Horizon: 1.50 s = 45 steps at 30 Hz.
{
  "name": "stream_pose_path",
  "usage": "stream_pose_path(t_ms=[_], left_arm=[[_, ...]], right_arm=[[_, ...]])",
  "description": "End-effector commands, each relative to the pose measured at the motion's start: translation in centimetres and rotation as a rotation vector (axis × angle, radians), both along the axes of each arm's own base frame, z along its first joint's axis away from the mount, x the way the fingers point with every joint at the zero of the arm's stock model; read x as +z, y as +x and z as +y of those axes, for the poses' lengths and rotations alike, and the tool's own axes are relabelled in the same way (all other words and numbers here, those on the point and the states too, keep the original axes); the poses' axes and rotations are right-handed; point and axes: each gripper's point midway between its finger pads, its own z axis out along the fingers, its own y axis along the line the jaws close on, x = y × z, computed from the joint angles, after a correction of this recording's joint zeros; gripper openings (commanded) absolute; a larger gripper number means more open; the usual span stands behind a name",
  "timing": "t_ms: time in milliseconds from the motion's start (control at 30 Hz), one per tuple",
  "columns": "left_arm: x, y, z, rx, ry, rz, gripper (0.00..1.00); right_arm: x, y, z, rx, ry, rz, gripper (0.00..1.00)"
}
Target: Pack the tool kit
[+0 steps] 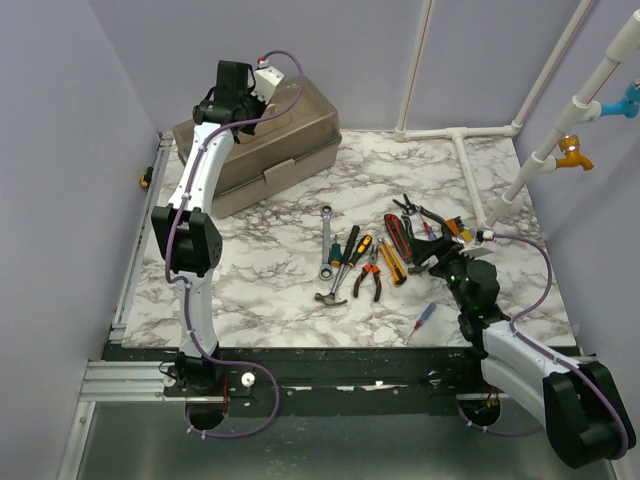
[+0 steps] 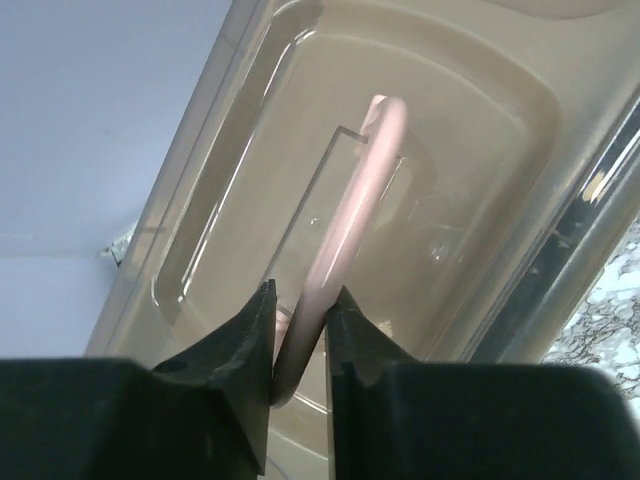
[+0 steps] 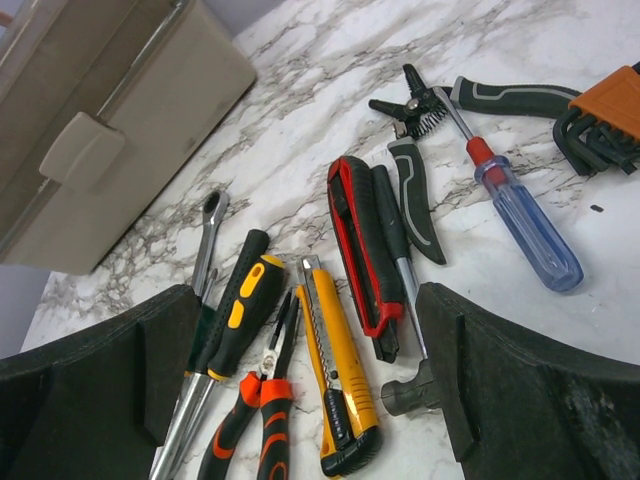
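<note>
Up at the far left, the left gripper (image 2: 300, 315) is clamped on the pink handle (image 2: 350, 200) of the toolbox (image 1: 290, 150). One black finger presses each side of the bar near its lower end, and the rest of the handle arches away from the jaws over the smoky translucent lid (image 2: 480, 130). The lid is down on the beige body, and a beige latch (image 3: 80, 150) shows on the front wall. The toolbox sits at the far left of the marble-patterned table (image 1: 260, 290), well apart from the loose tools.

The right gripper (image 3: 310, 365) hangs with its jaws spread wide and nothing between them, low over the tools on the right half of the table. Framed between its fingers in the wrist view lie a yellow utility knife (image 3: 335, 390), orange-handled pliers (image 3: 262, 420) just left of it and a black-and-yellow screwdriver (image 3: 240, 300) beside those. A red-and-black utility knife (image 3: 355, 240) lies just to the right of the yellow one. Farther left, a ratchet wrench (image 3: 207, 235) lies alongside the screwdriver. Beyond the right finger lie a blue-handled screwdriver (image 3: 525, 225), black-handled pliers (image 3: 425, 110) with their jaws open, and an orange hex key set (image 3: 605, 115) at the edge of view. A small red-and-blue screwdriver (image 1: 423, 318) lies alone near the table's front edge.
</note>
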Motion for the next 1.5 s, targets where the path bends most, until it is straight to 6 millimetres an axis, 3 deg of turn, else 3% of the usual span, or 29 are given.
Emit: stream_pose_path(t_ms=[0, 67, 333, 767, 867, 900, 933, 967, 1033, 1367, 1400, 1467], left_arm=[[0.8, -1.3, -2.5, -0.063, -0.094, 0.012, 0.08], [1.0, -1.6, -1.7, 0.013, -0.105, 0.014, 0.0], [2.4, -4.9, -2.1, 0.16, -0.305, 0.103, 0.0], [-0.1, -13.1, -8.4, 0.163, -0.743, 0.415, 0.0], [-0.4, -14.8, -8.7, 0.182, -0.803, 0.404, 0.0], [-0.2, -15.1, -8.6, 0.192, -0.819, 0.388, 0.05], [-0.1, -15.5, -8.6, 0.192, -0.828, 0.372, 0.19], [0.0, -15.7, -8.4, 0.201, -0.836, 0.36, 0.43], [0.4, -15.7, -7.8, 0.22, -0.817, 0.325, 0.6], [2.5, -14.5, -4.4, 0.273, -0.632, 0.208, 0.91], [2.7, -14.5, -4.2, 0.269, -0.623, 0.192, 0.98], [3.2, -14.7, -3.7, 0.272, -0.608, 0.161, 0.98]], right_arm=[[0.7, 0.5, 0.2, 0.005, -0.008, -0.019, 1.0], [0.7, 0.6, 0.3, 0.012, -0.007, -0.017, 1.0], [0.7, 0.7, 0.9, 0.04, -0.001, -0.009, 1.0], [0.6, 0.8, 1.1, 0.049, -0.002, 0.003, 1.0], [0.6, 0.8, 1.1, 0.051, -0.002, 0.005, 1.0], [0.7, 0.9, 1.1, 0.051, -0.003, 0.005, 1.0], [0.6, 0.9, 1.1, 0.051, -0.005, 0.007, 1.0], [0.6, 0.9, 1.1, 0.05, -0.004, 0.007, 1.0], [0.6, 0.9, 1.2, 0.053, -0.004, 0.006, 1.0], [0.6, 0.9, 1.2, 0.052, -0.005, 0.011, 1.0], [0.5, 0.9, 1.2, 0.053, -0.005, 0.013, 1.0], [0.4, 1.0, 1.2, 0.055, -0.004, 0.016, 1.0]])
